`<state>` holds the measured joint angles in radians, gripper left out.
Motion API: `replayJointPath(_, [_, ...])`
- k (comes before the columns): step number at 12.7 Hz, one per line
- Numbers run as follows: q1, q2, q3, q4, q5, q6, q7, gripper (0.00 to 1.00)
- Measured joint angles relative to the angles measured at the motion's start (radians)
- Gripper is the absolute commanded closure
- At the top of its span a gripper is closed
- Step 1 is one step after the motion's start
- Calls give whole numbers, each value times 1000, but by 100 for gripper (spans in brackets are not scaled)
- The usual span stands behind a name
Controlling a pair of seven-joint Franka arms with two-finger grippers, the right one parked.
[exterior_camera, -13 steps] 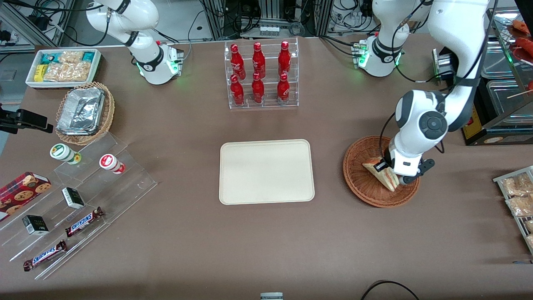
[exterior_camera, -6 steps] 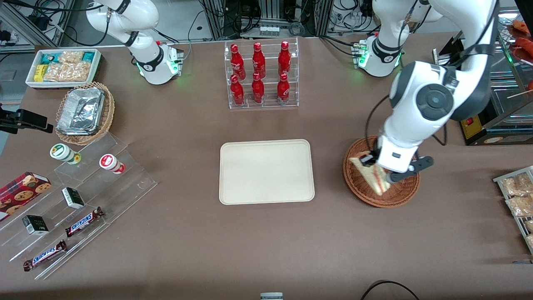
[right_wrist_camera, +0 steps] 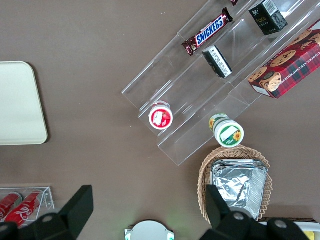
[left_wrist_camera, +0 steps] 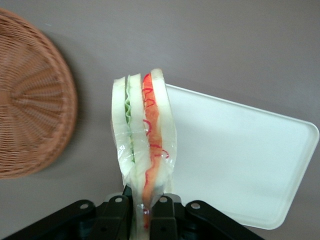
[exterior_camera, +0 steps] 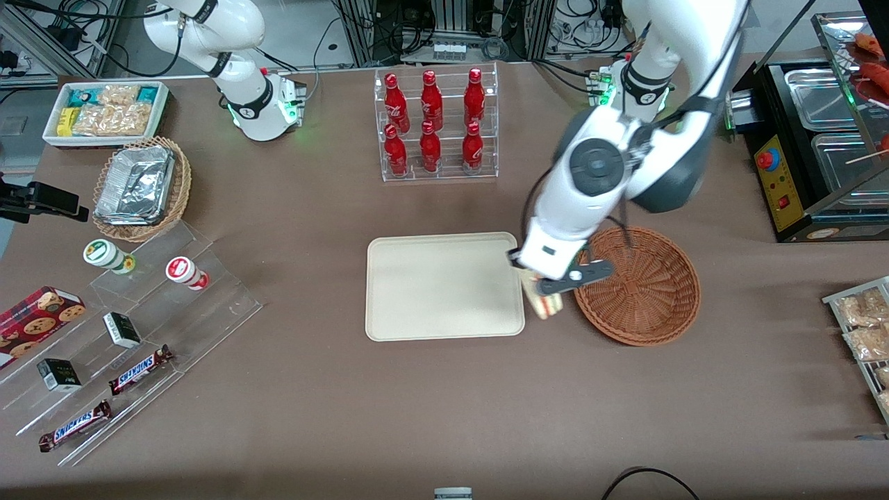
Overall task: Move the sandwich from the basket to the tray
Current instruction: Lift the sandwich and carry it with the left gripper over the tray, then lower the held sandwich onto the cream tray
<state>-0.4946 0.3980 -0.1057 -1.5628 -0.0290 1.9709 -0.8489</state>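
My left gripper (exterior_camera: 549,288) (left_wrist_camera: 145,220) is shut on the sandwich (left_wrist_camera: 144,135), a clear-wrapped white wedge with green and red-orange filling. It hangs in the air between the basket (exterior_camera: 642,288) and the tray (exterior_camera: 444,286), over the tray's edge nearest the basket. In the front view only the sandwich's lower tip (exterior_camera: 545,305) shows below the wrist. The reddish-brown wicker basket (left_wrist_camera: 30,100) holds nothing. The cream tray (left_wrist_camera: 235,160) lies flat and bare.
A clear rack of red bottles (exterior_camera: 434,125) stands farther from the front camera than the tray. A tan basket with foil containers (exterior_camera: 139,186), a white snack bin (exterior_camera: 104,111) and acrylic steps with candy bars (exterior_camera: 139,326) lie toward the parked arm's end. Snack packets (exterior_camera: 861,326) lie at the working arm's end.
The gripper lifted the sandwich out of the basket and carried it sideways to the tray's edge. The basket now stands uncovered with nothing in it.
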Motion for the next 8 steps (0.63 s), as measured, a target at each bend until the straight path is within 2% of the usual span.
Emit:
replayJointPath(5, [-126, 146, -9, 57, 4, 106, 15, 100])
replayJointPath(8, [-164, 208, -12, 61, 7, 137, 114, 100])
